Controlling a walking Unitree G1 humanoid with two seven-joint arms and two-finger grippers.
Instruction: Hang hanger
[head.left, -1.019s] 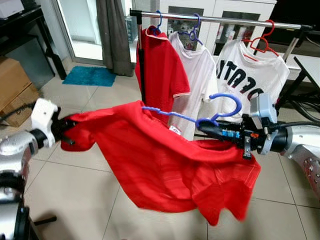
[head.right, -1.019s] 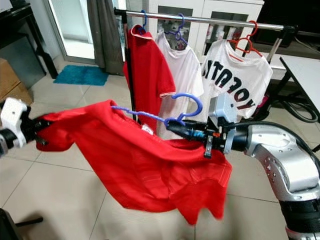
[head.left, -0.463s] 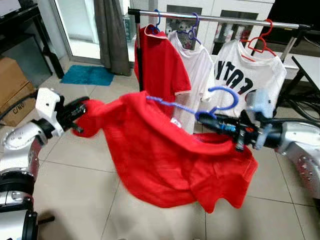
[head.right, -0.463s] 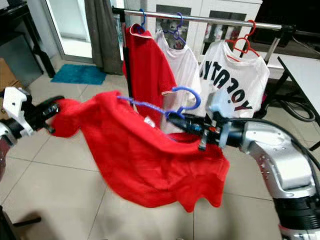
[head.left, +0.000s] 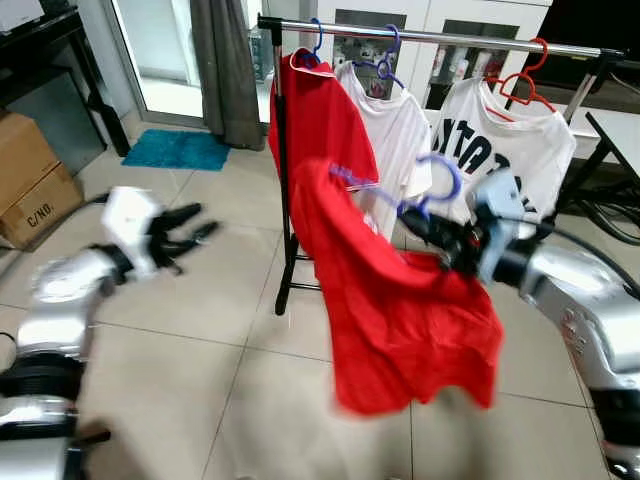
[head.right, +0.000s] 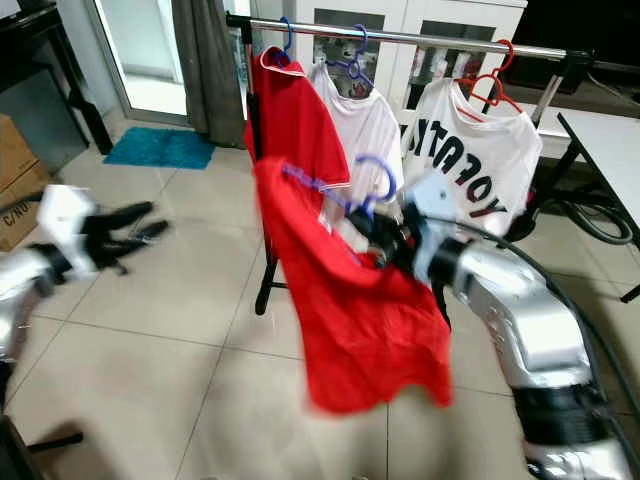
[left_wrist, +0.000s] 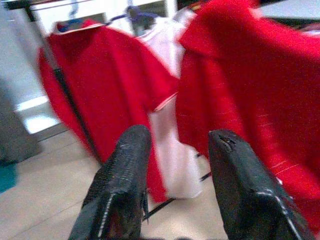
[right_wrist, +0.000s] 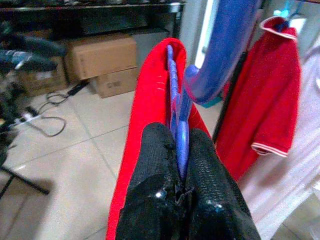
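My right gripper (right_wrist: 179, 150) reaches forward, pinching the blue hanger (head.left: 437, 178) below its hook — the red shirt (head.left: 400, 300) draped from it, just before the clothes rail (head.left: 440, 38). My left gripper (head.left: 185, 232) is out to the side — fingers spread, empty.

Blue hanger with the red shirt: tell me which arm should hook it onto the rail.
Right. The right gripper already clamps the blue hanger below the rail; the left gripper is open, off to the side.

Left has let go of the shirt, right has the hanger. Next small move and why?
Probably raise the right gripper toward the rail, aiming for the gap between the white shirts. It is shut on the blue hanger, whose hook sits below the rail; the left gripper is open, clear of the red shirt.
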